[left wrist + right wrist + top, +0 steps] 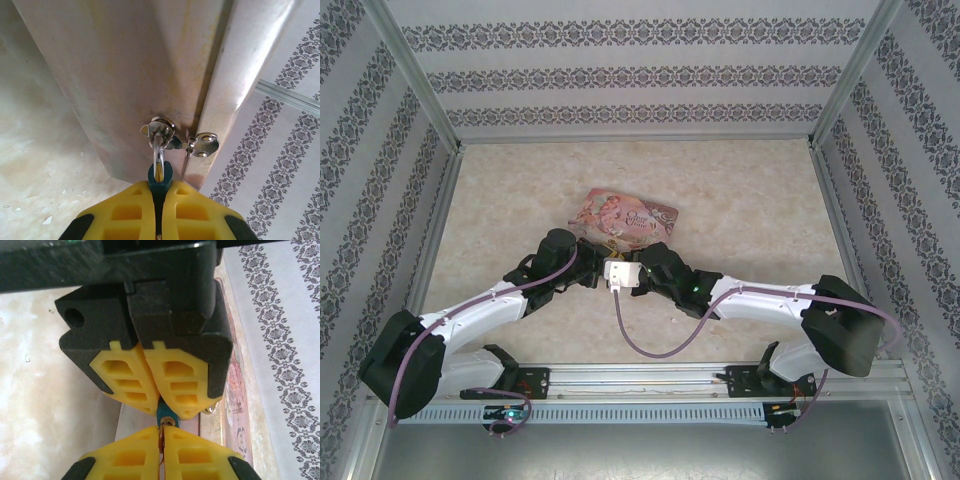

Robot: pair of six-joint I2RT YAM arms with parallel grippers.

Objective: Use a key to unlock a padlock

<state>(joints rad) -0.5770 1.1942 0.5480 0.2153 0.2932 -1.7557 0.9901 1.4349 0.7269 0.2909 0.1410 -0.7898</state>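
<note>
A pale, marbled table (750, 200) sits inside walls of striped, patterned wallpaper (620, 78) on an aluminium frame (415, 80). From above, a pink illustrated tin (625, 220) lies near the middle of the table, turned at a slight angle. The left arm (490, 300) and the right arm (760, 297) reach in from the near corners. Their wrists meet just at the tin's near edge, where the fingers are too small to read.

In the left wrist view, the tin's bare metal side (125, 75) rises over the marbled surface. A small silver hasp (161, 129) sits on it, with a second silver latch piece (205, 145) just to its right. The padlock (160, 176) hangs from the hasp, its thin silver shackle (158, 150) threaded through. The left gripper (160, 189) has its yellow fingers (125, 212) pressed together on the teal body.

In the right wrist view, the left gripper (159, 404) faces the camera from above, pinching the padlock (164, 413), a sliver of teal at its tips. Directly below, the right gripper (162, 432) has its yellow fingers (200, 455) closed on a thin brass-coloured key (161, 441). The key's upper end touches the underside of the padlock. The tin's edge (235, 405) runs along the right.
</note>
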